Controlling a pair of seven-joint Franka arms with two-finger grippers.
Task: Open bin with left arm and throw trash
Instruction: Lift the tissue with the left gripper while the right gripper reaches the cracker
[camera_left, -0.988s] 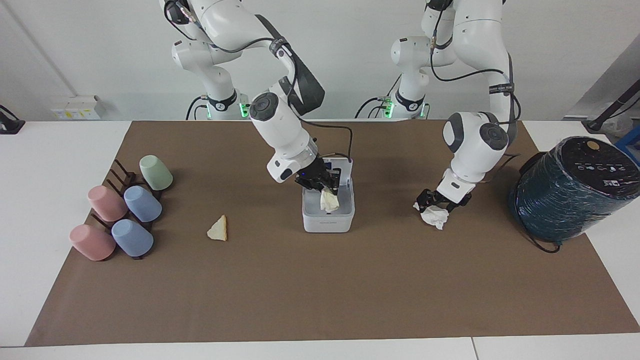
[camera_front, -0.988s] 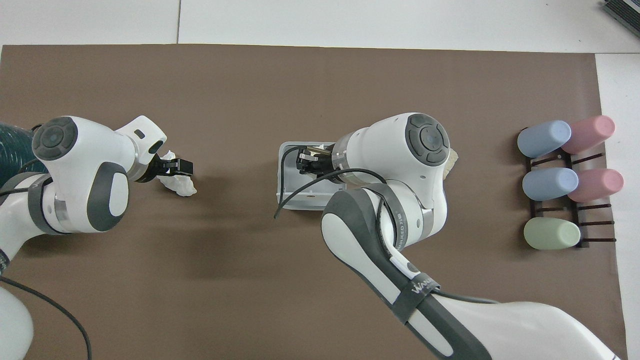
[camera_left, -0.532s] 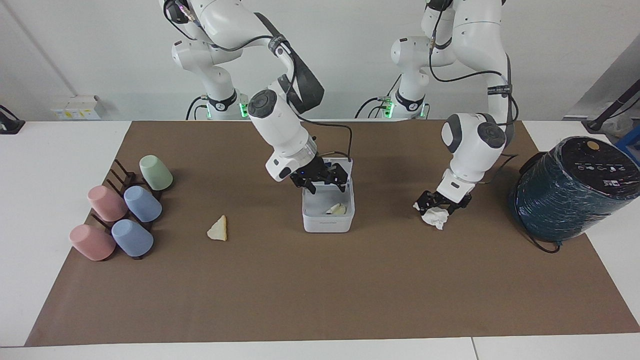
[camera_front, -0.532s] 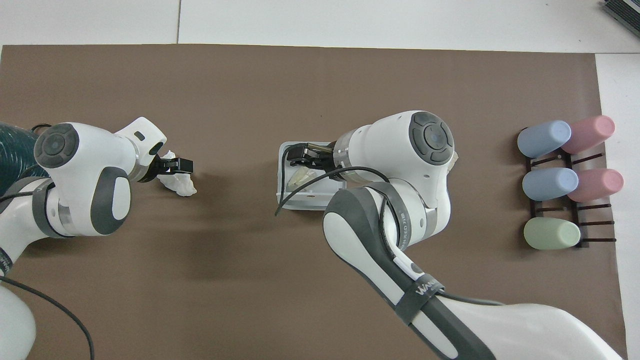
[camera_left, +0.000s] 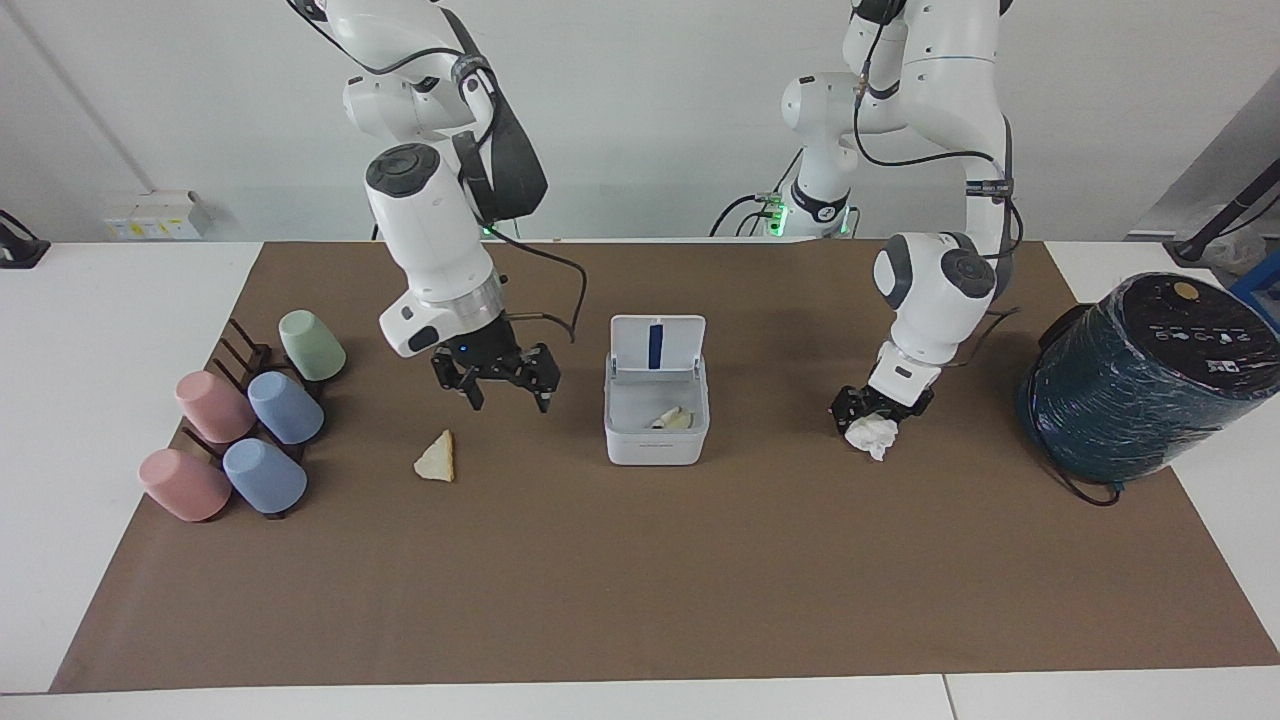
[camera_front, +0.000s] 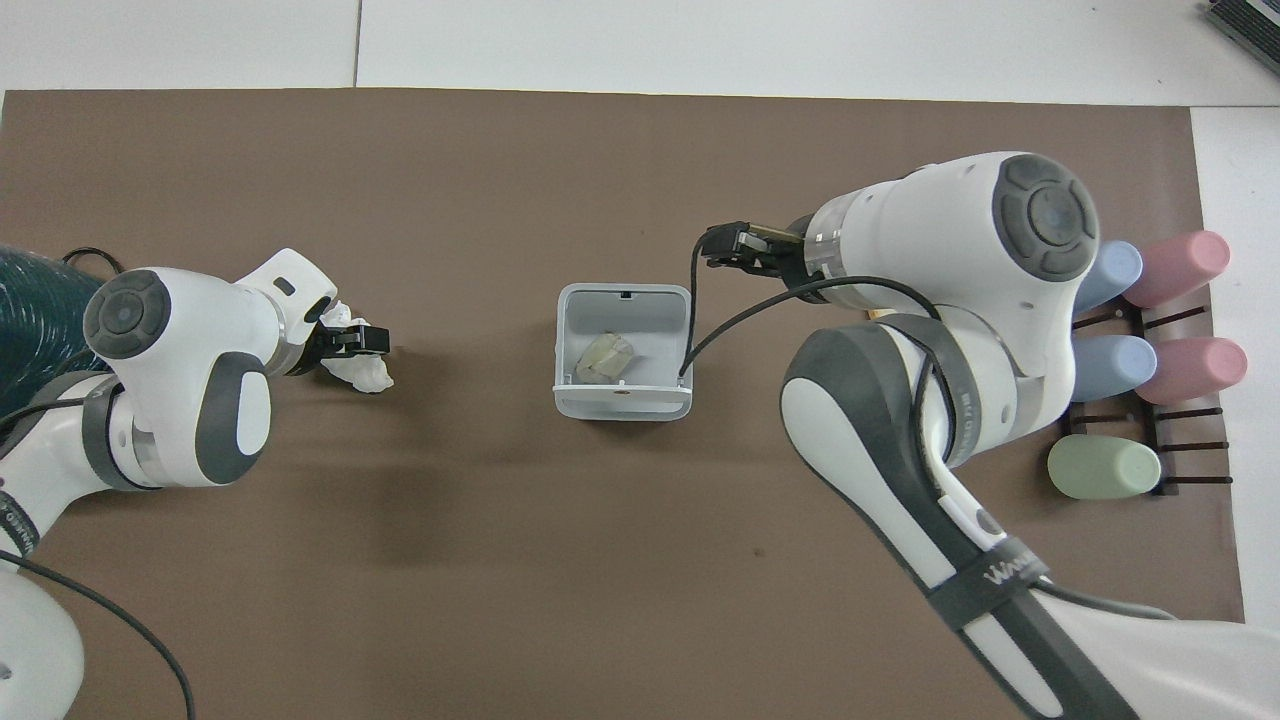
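Lower right gripper (camera_left: 495, 385), fingers spread w/ nothing in them, onto cream wad (camera_left: 437, 459) just below, squeeze softly, then carry to bin (camera_left: 656, 445).

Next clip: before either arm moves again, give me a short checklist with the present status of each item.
1. Small white square plastic bin, lid up: ok.
2. Cream paper wad inside the bin: ok.
3. Right gripper open, empty, over the brown mat: ok.
4. Second cream wad binned: not ok, it lies on the mat.
5. Left gripper holding the white tissue wad: cannot tell.
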